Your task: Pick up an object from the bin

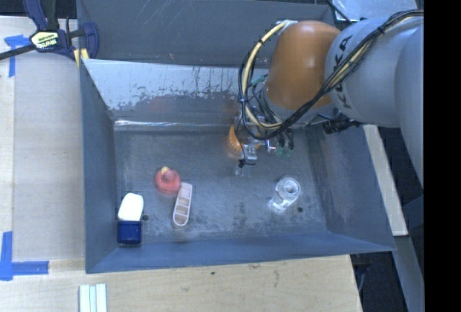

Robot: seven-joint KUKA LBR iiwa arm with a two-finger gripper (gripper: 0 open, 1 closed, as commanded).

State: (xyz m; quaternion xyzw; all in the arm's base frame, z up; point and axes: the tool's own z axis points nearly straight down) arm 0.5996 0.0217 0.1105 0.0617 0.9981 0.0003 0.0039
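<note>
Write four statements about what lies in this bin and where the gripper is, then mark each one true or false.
1. A white-and-blue object lies in the near left corner of the bin. True.
2. The clear plastic piece lies left of the red object. False: it lies well to the red object's right, below and right of the gripper.
3. The gripper hangs over the back half of the bin floor. True.
4. The pale oblong piece touches the white-and-blue object. False: bare floor separates them, and the oblong piece lies close beside the red object.
</note>
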